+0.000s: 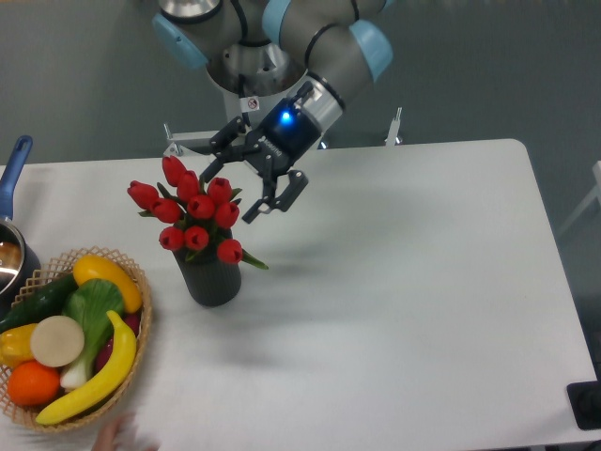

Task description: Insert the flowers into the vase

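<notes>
A white table (pixel 404 282) is shown against a dark grey wall, viewed from above and in front. Near its left side a dark ribbed vase (pixel 210 279) is stood upright, and the bunch of red tulips (pixel 191 212) is seated in it, the buds fanned out wider than the mouth and one bud hung low over the right rim. The gripper (pixel 254 180) is held just above and to the right of the bunch, its fingers spread wide and nothing gripped; a blue light is lit on its wrist.

The insertion is judged complete. The bunch could yet be snagged by an open finger if the arm were swung leftward, and the top-heavy vase might be tipped.

At the left edge a woven basket (pixel 137 331) is filled with a banana, an orange, a cucumber and other produce. A blue-handled pot (pixel 11 235) is partly cut off.
</notes>
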You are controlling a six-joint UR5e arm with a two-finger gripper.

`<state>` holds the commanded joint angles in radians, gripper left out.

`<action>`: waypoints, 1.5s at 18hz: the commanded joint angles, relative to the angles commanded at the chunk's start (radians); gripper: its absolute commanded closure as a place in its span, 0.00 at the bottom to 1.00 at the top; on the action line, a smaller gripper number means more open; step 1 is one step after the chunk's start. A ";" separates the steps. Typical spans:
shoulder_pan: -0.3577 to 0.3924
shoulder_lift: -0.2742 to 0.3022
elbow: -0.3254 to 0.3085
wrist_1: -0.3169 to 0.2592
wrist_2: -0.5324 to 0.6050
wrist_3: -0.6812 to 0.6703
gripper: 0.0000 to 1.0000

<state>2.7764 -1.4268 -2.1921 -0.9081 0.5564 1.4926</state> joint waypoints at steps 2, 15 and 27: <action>0.032 0.034 0.009 0.000 0.084 0.005 0.00; 0.097 0.023 0.167 -0.012 0.526 0.005 0.00; 0.071 -0.115 0.368 -0.270 0.761 0.006 0.00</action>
<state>2.8471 -1.5415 -1.8242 -1.1778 1.3175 1.4987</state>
